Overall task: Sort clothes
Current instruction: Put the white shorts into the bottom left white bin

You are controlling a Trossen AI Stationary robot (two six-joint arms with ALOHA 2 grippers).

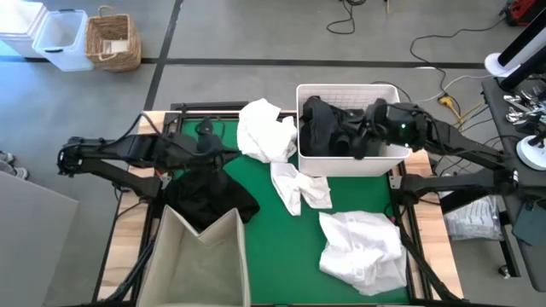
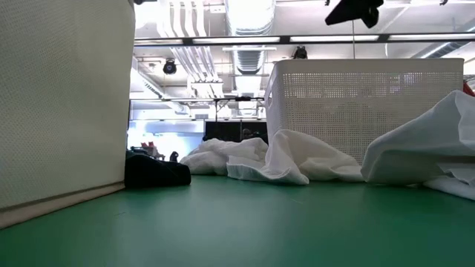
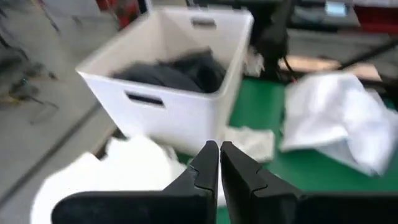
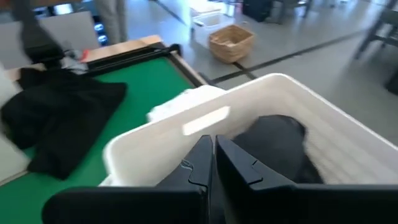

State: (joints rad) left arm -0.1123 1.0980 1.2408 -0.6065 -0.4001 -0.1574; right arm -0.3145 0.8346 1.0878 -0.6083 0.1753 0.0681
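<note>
The clothes lie scattered over my green table point(image 1: 281, 239): a white garment point(image 1: 266, 130) at upper centre of the high view, just left of the white basket point(image 1: 348, 162), a smaller white piece point(image 1: 299, 186) below it, and a large white heap point(image 1: 365, 249) at lower right. A black garment point(image 1: 209, 194) sits left of centre, touching the beige bin point(image 1: 198, 264) at the bottom edge. More dark clothing point(image 1: 328, 128) fills the basket.

My left gripper point(image 1: 206, 135) hangs at centre left of the high view, above the table's far edge and beside the white garment, fingers point(image 3: 205, 171) pressed together on nothing. My right gripper point(image 1: 358, 136) hovers over the basket at upper right, above the dark clothing, its fingers point(image 4: 202, 163) also closed and empty.

At the frame's upper left, on the floor, stand a wicker basket point(image 1: 113, 41) and a clear tub point(image 1: 61, 38).
</note>
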